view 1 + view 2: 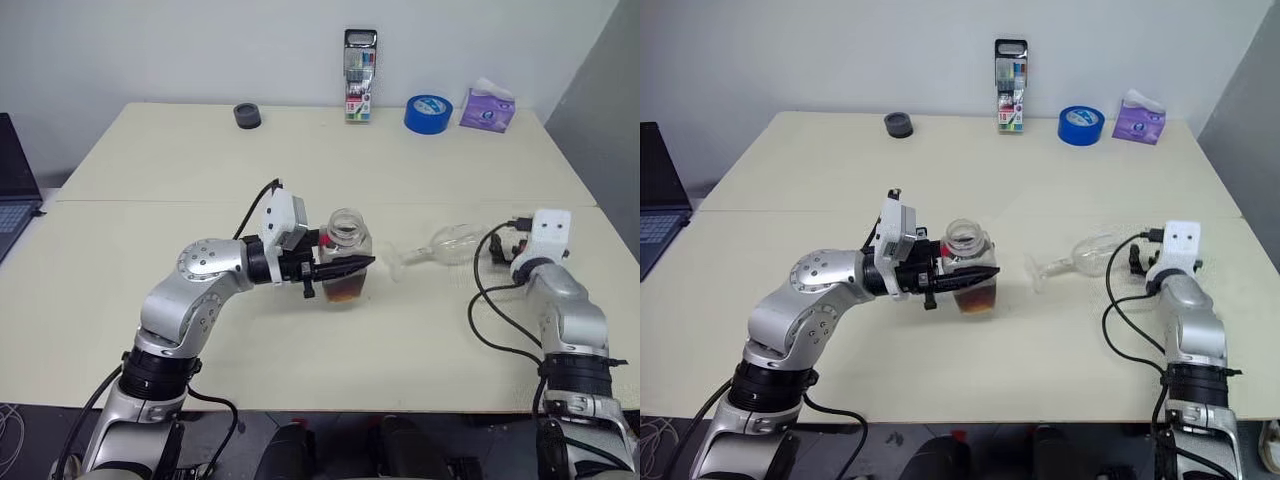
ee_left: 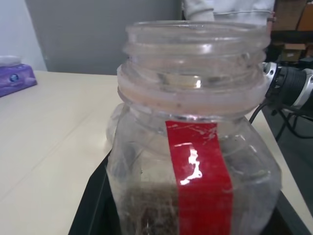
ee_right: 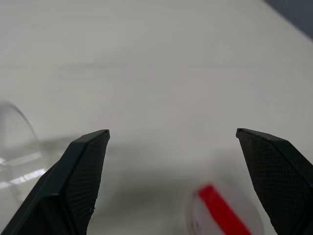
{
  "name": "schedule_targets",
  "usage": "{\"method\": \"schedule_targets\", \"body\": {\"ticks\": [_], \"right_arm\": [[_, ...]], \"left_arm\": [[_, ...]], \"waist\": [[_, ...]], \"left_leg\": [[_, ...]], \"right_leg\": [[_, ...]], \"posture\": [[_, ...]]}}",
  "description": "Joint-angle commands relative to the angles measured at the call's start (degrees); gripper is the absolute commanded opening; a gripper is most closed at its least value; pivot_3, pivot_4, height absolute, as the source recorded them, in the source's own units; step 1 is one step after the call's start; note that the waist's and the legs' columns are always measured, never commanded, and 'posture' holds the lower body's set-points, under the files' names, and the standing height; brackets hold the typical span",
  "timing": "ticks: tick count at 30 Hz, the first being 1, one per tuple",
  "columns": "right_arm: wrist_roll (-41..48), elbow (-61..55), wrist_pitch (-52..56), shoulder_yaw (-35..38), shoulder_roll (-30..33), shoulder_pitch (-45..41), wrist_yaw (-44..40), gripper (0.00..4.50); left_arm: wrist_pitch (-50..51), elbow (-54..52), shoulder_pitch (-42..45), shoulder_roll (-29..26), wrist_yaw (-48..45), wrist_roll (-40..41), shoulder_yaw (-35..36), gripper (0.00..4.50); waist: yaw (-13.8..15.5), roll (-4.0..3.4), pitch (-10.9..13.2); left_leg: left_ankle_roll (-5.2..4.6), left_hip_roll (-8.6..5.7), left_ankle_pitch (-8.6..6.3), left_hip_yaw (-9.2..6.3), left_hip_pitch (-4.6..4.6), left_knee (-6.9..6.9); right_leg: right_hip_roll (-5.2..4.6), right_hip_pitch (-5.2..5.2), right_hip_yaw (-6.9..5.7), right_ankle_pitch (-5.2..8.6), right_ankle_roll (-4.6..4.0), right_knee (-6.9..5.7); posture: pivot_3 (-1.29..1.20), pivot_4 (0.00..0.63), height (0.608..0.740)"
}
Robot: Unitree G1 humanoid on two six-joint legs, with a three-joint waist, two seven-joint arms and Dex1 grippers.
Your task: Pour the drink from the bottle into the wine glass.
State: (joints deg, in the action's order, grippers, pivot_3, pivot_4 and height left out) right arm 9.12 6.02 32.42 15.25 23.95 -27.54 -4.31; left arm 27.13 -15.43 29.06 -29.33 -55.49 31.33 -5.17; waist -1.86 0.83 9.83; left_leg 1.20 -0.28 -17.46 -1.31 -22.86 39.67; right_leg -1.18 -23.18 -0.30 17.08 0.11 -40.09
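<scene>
The bottle [image 1: 347, 262] is held upright by the left gripper [image 1: 345, 267], whose black fingers are pressed against its sides just above the cream table [image 1: 200, 180], near the table's middle. The bottle's wide mouth is uncapped, and a red vertical label strip [image 2: 200, 181] is seen on its clear wall in the left wrist view; no writing can be read on that strip. A small amount of the dark red-brown drink [image 1: 346, 290] is seen in the bottom of the bottle. The wine glass [image 1: 440, 246] is seen lying on its side on the table, to the right of the bottle and apart from it, with its foot turned toward the bottle and its bowl toward the right gripper [image 3: 171, 142]. The right gripper is held just beside the bowl with its fingers spread wide and nothing between them; a red-and-white cap [image 3: 222, 213] is seen blurred on the table below them in the right wrist view. Along the far edge of the table are set a dark round object [image 1: 247, 116], a tall clear marker case [image 1: 360, 75], a blue tape roll [image 1: 428, 113] and a purple tissue pack [image 1: 487, 108]; their printing is too small to be read. A laptop [image 1: 15, 185] is seen at the left edge.
</scene>
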Motion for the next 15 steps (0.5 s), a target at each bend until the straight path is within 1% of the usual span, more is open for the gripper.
{"method": "schedule_targets", "body": {"ticks": [1,5,7,9,11,13,15], "right_arm": [[1.1,-6.6,3.3,1.2,4.0,-4.1,-2.2,4.43],[1.8,-8.6,6.4,1.3,7.0,-7.8,-3.6,4.43],[1.7,-8.4,7.1,1.0,7.5,-9.3,-3.9,4.43],[1.9,-8.2,5.4,-0.3,7.6,-11.2,-5.6,4.43],[5.7,-9.2,4.5,-0.4,6.1,-13.3,-9.9,4.43],[13.8,-12.1,6.1,0.2,4.3,-14.0,-17.5,4.43],[20.7,-16.2,8.2,-1.1,5.5,-12.8,-26.8,4.43]], "left_arm": [[0.0,-3.3,0.3,-1.3,2.4,0.8,4.0,1.74],[0.9,-4.5,-0.9,-2.1,5.1,0.9,6.1,1.74],[1.2,-5.2,-1.6,-2.2,6.2,0.9,6.7,1.74],[1.6,-5.8,-2.4,-2.2,7.6,0.9,7.4,1.74],[1.9,-6.1,-3.1,-2.6,8.8,0.6,8.2,1.74],[2.3,-5.5,-3.2,-3.1,10.8,-0.1,9.5,1.74],[2.0,-3.4,-2.4,-3.3,13.9,-2.0,10.9,1.74]], "waist": [[0.1,0.0,0.0],[0.2,0.0,0.0],[0.2,0.0,0.0],[0.2,0.0,0.0],[0.0,0.0,0.0],[0.0,0.0,0.0],[0.2,-0.01,0.0]], "left_leg": [[0.0,0.0,0.0,-0.01,0.0,0.0],[-0.01,0.0,-0.01,-0.05,-0.06,0.0],[-0.01,-0.01,0.0,-0.03,-0.05,-0.01],[-0.01,0.0,0.0,-0.05,-0.05,-0.01],[-0.01,0.0,-0.01,-0.03,-0.04,-0.01],[-0.03,0.01,-0.02,-0.03,-0.02,-0.01],[-0.08,0.04,-0.05,-0.09,-0.04,-0.02]], "right_leg": [[0.0,0.0,-0.02,0.0,0.0,0.0],[-0.01,0.0,-0.06,0.0,0.0,0.07],[-0.02,0.0,-0.04,0.0,0.0,0.07],[-0.02,0.01,-0.06,0.0,0.0,0.07],[-0.02,0.0,-0.05,0.0,0.0,0.06],[-0.01,0.0,-0.05,0.0,0.0,0.05],[0.01,-0.01,-0.11,0.0,0.0,0.04]], "posture": [[0.0,0.15,0.74],[0.0,0.15,0.74],[0.0,0.15,0.74],[0.0,0.15,0.74],[0.0,0.15,0.74],[0.0,0.15,0.74],[0.0,0.15,0.74]]}}
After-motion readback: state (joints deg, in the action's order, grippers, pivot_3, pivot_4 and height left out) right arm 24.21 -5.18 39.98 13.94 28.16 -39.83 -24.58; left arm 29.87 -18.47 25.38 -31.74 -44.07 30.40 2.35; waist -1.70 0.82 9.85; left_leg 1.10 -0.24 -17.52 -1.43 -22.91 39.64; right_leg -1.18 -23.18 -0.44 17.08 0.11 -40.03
